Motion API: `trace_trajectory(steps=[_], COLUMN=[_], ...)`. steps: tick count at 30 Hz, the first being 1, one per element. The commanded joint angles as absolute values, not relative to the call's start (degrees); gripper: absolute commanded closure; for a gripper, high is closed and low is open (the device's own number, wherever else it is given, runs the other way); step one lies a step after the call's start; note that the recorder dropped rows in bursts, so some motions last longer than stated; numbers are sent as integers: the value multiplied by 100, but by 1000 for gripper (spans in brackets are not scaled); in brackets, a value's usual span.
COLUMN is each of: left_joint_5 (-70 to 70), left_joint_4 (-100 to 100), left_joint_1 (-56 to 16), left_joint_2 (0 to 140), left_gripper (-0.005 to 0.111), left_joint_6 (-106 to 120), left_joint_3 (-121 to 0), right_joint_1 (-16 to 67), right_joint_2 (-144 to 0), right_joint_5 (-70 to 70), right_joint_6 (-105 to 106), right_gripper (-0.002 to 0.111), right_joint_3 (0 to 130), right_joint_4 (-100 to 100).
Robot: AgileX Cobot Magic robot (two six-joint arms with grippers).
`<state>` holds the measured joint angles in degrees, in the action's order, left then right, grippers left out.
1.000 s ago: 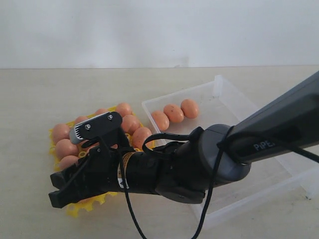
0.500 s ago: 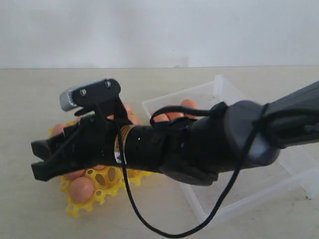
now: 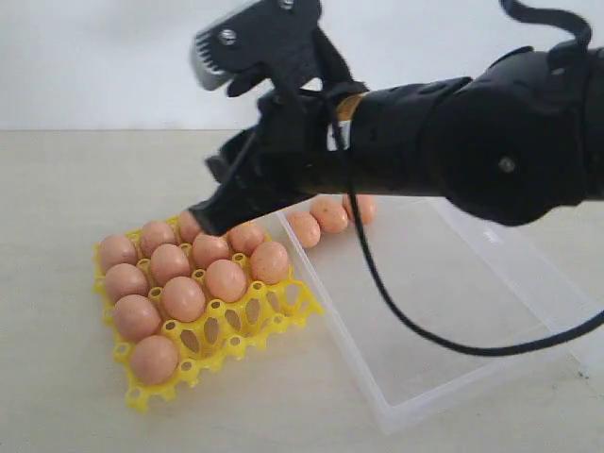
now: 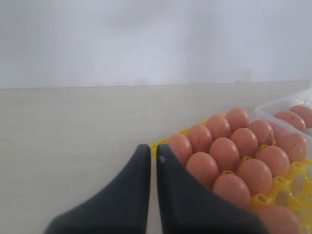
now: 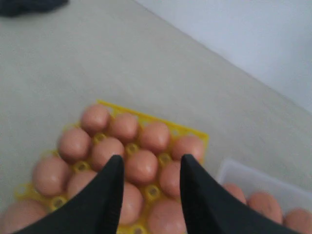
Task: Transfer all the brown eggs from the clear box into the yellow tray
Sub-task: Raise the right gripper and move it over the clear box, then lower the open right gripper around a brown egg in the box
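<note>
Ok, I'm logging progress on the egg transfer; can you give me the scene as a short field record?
yellow tray: thirteen brown eggs, some cups empty
clear box: three eggs in a row at one end
right gripper: open, empty, above the tray
left gripper: shut, empty, beside the tray
task: unfinished

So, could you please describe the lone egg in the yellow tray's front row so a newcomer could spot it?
Start at the yellow tray, left of the clear box on the table. At its corner nearest the camera sits one brown egg. It is the only egg in that front row of empty cups; the other eggs pack together behind.
</note>
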<state>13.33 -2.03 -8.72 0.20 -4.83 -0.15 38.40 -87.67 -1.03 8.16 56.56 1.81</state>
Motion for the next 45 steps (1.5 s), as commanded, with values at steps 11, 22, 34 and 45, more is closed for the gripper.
trace_trajectory(steps=[11,22,34,45], left_joint_5=[1293,1293,1293,1293], left_joint_4=[-197,-197,-197,-197], left_joint_1=[-860,-860,-860,-860], left_joint_2=[0,0,0,0], left_gripper=[103,103,103,103], left_joint_6=[-493,-493,-493,-493], left_joint_3=[0,0,0,0], right_joint_1=[1026,863,863,863], right_joint_2=[-9273,-11406,-12714,-12878], right_joint_5=[-4038,-5724,-5520,-4641], right_joint_6=[340,1391,2747,2710], right_gripper=[77,77,55,45], right_joint_3=[6030,9436,10349,10349], right_joint_4=[-58,857,1817,1906])
